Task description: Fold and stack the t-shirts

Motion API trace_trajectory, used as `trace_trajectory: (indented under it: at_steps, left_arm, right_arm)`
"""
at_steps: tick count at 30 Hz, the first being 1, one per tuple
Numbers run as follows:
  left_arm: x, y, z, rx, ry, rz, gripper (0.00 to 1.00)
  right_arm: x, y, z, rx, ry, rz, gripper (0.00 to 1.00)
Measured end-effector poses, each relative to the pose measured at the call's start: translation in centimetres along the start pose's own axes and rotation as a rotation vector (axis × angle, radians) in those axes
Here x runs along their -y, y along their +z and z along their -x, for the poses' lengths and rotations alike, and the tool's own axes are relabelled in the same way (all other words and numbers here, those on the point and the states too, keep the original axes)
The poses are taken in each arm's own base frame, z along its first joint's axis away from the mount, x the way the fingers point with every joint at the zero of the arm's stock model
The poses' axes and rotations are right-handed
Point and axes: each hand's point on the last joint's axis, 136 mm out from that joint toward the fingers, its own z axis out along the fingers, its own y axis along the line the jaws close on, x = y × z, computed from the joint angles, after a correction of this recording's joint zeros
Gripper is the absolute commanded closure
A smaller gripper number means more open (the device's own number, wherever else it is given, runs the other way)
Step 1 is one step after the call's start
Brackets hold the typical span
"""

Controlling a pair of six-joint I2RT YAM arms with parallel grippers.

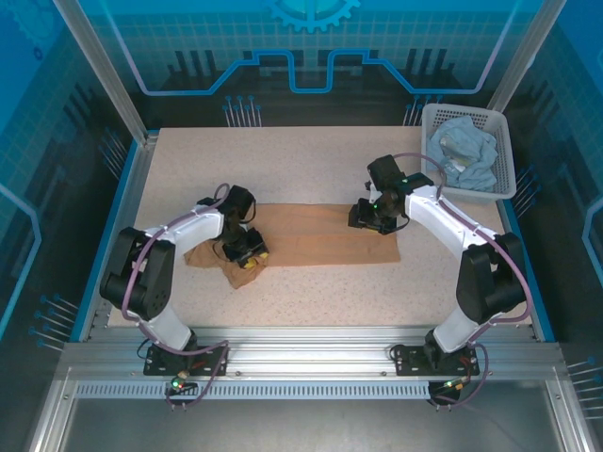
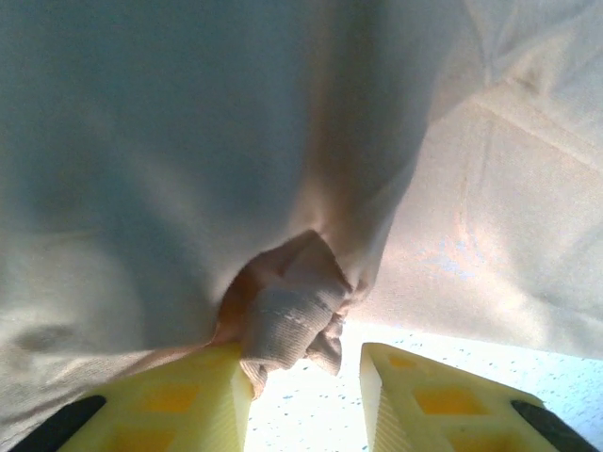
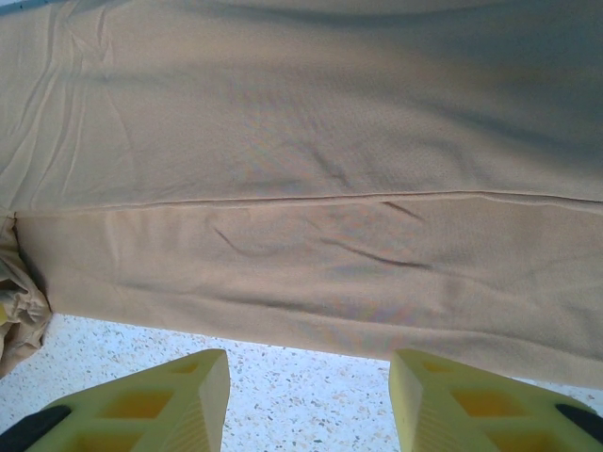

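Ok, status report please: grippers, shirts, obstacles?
Left gripper open at bunched hem. Right gripper open over tan t-shirt. Blue t-shirt in basket. Nothing blocking.

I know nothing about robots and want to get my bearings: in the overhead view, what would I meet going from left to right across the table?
The left arm's fingers → tan t-shirt, its flat middle → right arm's fingers → white basket holding a pale blue t-shirt.
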Motion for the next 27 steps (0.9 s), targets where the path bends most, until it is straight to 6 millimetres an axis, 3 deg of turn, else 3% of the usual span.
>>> trace_trajectory:
  at_steps: [4, 8, 11, 13, 16, 19, 23, 27]
  left_arm:
    - [-0.3, 1.2, -0.4, -0.031, 0.0, 0.029, 0.7]
    - [0.0, 1.5, -1.0, -0.052, 0.015, 0.011, 0.63]
    - [0.3, -0.1, -0.7, -0.021, 0.035, -0.024, 0.62]
    - [0.0, -2.4, 0.3, 0.029, 0.023, -0.064, 0.64]
    - [-2.1, -5.8, 3.2, 0.134, -0.045, -0.11, 0.67]
    - [-5.5, -7.5, 6.2, 0.207, -0.125, -0.09, 0.66]
    - [-8.4, -6.6, 8.0, 0.199, -0.139, -0.024, 0.65]
    - [-9.7, -4.9, 8.6, 0.161, -0.11, 0.021, 0.64]
  right_arm:
    - [0.0, 0.1, -0.1, -0.002, 0.0, -0.001, 0.51]
    - [0.1, 0.1, -0.1, -0.002, 0.0, -0.001, 0.51]
    - [0.0, 0.1, -0.1, -0.002, 0.0, -0.001, 0.51]
    - [0.0, 0.1, -0.1, -0.002, 0.0, -0.001, 0.51]
    - [0.0, 0.1, 0.0, -0.003, 0.002, 0.004, 0.51]
    - [-0.1, 0.1, 0.0, -0.008, 0.008, 0.022, 0.51]
    - [0.4, 1.0, 0.6, -0.028, 0.054, 0.05, 0.51]
    - [2.1, 2.8, 1.1, -0.066, 0.133, 0.033, 0.51]
